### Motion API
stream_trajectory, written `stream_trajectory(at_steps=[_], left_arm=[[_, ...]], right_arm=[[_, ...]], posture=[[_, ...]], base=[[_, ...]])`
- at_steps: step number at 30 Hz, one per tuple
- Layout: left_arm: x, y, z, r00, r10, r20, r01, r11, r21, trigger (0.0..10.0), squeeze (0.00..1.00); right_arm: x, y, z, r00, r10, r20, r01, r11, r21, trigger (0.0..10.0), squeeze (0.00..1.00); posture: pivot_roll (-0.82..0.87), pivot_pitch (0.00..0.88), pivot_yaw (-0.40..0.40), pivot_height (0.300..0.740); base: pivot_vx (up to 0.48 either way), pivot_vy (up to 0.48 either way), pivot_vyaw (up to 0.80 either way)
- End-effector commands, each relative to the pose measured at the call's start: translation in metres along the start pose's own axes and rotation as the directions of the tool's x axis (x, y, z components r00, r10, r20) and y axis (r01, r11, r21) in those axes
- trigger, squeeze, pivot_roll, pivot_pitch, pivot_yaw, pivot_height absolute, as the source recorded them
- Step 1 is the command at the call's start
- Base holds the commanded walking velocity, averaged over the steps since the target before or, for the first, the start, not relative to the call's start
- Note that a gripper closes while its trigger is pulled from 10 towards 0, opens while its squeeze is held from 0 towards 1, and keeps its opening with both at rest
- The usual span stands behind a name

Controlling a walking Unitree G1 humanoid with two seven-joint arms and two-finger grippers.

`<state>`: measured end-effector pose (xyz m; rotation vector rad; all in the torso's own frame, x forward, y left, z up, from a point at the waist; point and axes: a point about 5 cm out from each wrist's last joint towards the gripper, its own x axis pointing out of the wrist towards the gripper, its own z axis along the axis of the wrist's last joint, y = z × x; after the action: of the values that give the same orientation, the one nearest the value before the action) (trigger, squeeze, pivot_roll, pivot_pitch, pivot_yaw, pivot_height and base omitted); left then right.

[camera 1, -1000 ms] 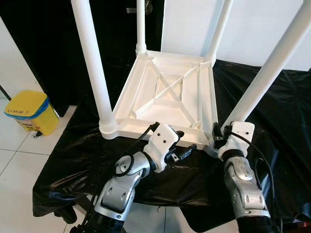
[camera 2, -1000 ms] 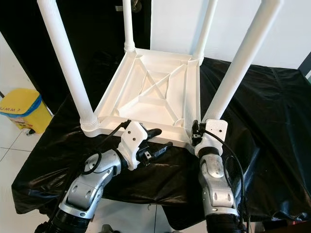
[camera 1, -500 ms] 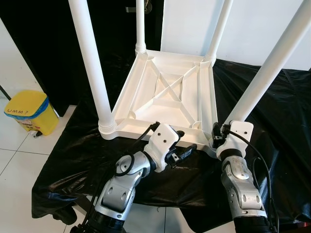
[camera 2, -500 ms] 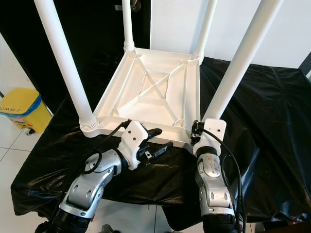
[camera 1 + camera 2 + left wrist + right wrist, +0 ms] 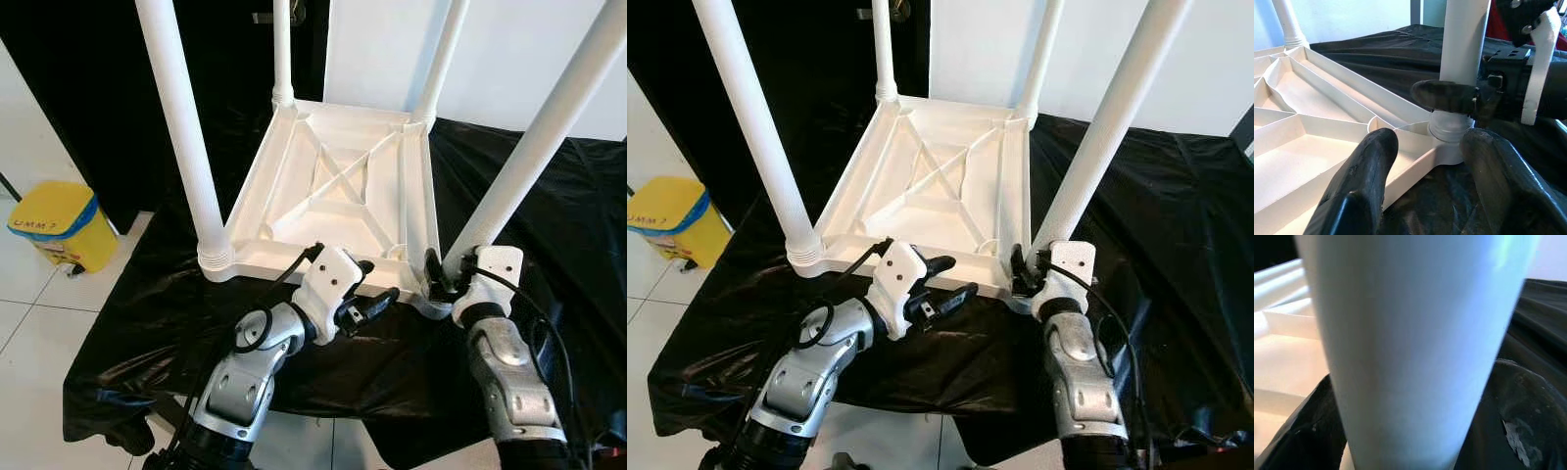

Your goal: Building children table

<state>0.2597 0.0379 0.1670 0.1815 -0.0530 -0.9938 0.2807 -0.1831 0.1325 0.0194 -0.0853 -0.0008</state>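
Since the frame a second earlier, the right wrist is seen rolled outward, while the right gripper (image 5: 443,279) stays clamped around the base of the near right white plastic leg (image 5: 534,147); a screwing turn is judged to be under way. The upturned white plastic children's table top (image 5: 338,201), ribbed underside up, lies on a work surface draped with crumpled black plastic sheeting (image 5: 549,206), and all four white legs stand in its corner sockets. The left gripper (image 5: 367,292) is held just beside the near edge of the table top, its two black fingers (image 5: 1364,181) spread apart with nothing between them. A yellow plastic bin (image 5: 54,225) stands on the floor well apart from the table top.

Risk is judged to lie in the thread. If the leg is turned while tilted, it could cross-thread or jam. The table top could also slide on the slick sheeting, since it is not being braced by the left gripper.
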Motion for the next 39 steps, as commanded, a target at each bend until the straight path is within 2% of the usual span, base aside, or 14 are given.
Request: stream_trajectory(at_steps=[1, 5, 6, 8, 9, 12, 15, 16, 17, 18, 30, 31, 32, 39], left_arm=[[0.001, 0.003, -0.003, 0.998, 0.067, -0.008, -0.067, 0.998, -0.006, 10.0, 0.0], [0.002, 0.002, -0.003, 0.998, 0.055, -0.009, -0.055, 0.998, -0.006, 10.0, 0.0], [0.001, 0.002, -0.003, 0.999, 0.047, -0.01, -0.047, 0.999, -0.004, 10.0, 0.0], [0.001, 0.002, -0.003, 0.999, 0.047, -0.01, -0.047, 0.999, -0.004, 10.0, 0.0], [0.001, 0.002, -0.003, 0.999, 0.038, -0.011, -0.038, 0.999, -0.003, 10.0, 0.0], [0.002, 0.002, -0.003, 1.0, 0.013, -0.014, -0.013, 1.0, 0.003, 10.0, 0.0], [0.002, 0.003, -0.003, 1.0, 0.01, -0.014, -0.01, 1.0, 0.004, 10.0, 0.0], [0.002, 0.003, -0.002, 1.0, 0.008, -0.013, -0.007, 1.0, 0.005, 10.0, 0.0], [0.002, 0.003, -0.002, 1.0, 0.008, -0.013, -0.007, 1.0, 0.005, 10.0, 0.0], [0.003, 0.003, -0.002, 1.0, 0.008, -0.012, -0.008, 1.0, 0.005, 10.0, 0.0], [0.0, 0.003, -0.001, 0.999, 0.032, -0.01, -0.032, 0.999, -0.002, 10.0, 0.0], [0.001, 0.004, -0.001, 0.999, 0.036, -0.01, -0.036, 0.999, -0.002, 10.0, 0.0], [0.001, 0.004, -0.001, 0.999, 0.041, -0.007, -0.041, 0.999, -0.002, 10.0, 0.0], [0.008, 0.005, 0.001, 0.999, 0.044, 0.009, -0.044, 0.999, -0.006, 10.0, 0.0]], right_arm=[[-0.004, -0.005, 0.001, 0.999, 0.045, 0.011, -0.045, 0.999, 0.002, 10.0, 1.0], [-0.005, -0.01, 0.002, 0.99, 0.141, 0.006, -0.14, 0.99, -0.009, 10.0, 1.0], [-0.004, -0.011, 0.003, 0.982, 0.191, 0.002, -0.191, 0.982, -0.018, 10.0, 0.32], [-0.004, -0.011, 0.003, 0.982, 0.191, 0.002, -0.191, 0.982, -0.018, 10.0, 0.32], [-0.002, -0.013, 0.004, 0.97, 0.244, -0.008, -0.244, 0.969, -0.032, 10.0, 0.0], [0.005, -0.014, 0.003, 0.924, 0.38, -0.047, -0.382, 0.922, -0.062, 10.0, 0.0], [0.007, -0.013, 0.003, 0.914, 0.402, -0.057, -0.405, 0.912, -0.066, 10.0, 0.0], [0.01, -0.013, 0.001, 0.907, 0.415, -0.066, -0.42, 0.904, -0.081, 2.4, 0.0], [0.01, -0.013, 0.001, 0.907, 0.415, -0.066, -0.42, 0.904, -0.081, 2.4, 0.0], [0.013, -0.012, -0.001, 0.904, 0.422, -0.073, -0.428, 0.899, -0.092, 0.0, 0.0], [0.019, 0.002, -0.01, 0.916, 0.393, -0.085, -0.399, 0.913, -0.083, 0.0, 0.0], [0.02, 0.004, -0.011, 0.932, 0.353, -0.084, -0.36, 0.929, -0.085, 0.6, 0.0], [0.021, 0.006, -0.011, 0.948, 0.307, -0.081, -0.313, 0.946, -0.087, 10.0, 0.0], [0.022, 0.021, -0.016, 0.992, 0.094, -0.078, -0.096, 0.995, -0.02, 10.0, 0.0]], posture=[[-0.05, 0.064, -0.047, 0.74], [-0.06, 0.062, -0.036, 0.74], [-0.07, 0.062, -0.028, 0.74], [-0.07, 0.062, -0.028, 0.74], [-0.07, 0.062, -0.02, 0.74], [-0.09, 0.061, -0.007, 0.74], [-0.08, 0.061, -0.005, 0.74], [-0.08, 0.062, -0.006, 0.74], [-0.08, 0.062, -0.006, 0.74], [-0.08, 0.063, -0.007, 0.74], [-0.06, 0.075, -0.026, 0.74], [-0.06, 0.072, -0.033, 0.74], [-0.06, 0.07, -0.036, 0.74], [-0.08, 0.067, -0.026, 0.74]], base=[[0.0, 0.0, 0.0], [0.0, 0.0, 0.0], [0.0, 0.0, 0.0], [0.0, 0.0, 0.0], [0.0, 0.0, 0.0], [0.0, 0.0, 0.0], [0.0, 0.0, 0.0], [0.0, 0.0, 0.0], [0.0, 0.0, 0.0], [0.0, 0.0, 0.0], [0.0, 0.0, 0.0], [0.0, 0.0, 0.0], [0.0, 0.0, 0.0], [0.0, 0.0, 0.0]])
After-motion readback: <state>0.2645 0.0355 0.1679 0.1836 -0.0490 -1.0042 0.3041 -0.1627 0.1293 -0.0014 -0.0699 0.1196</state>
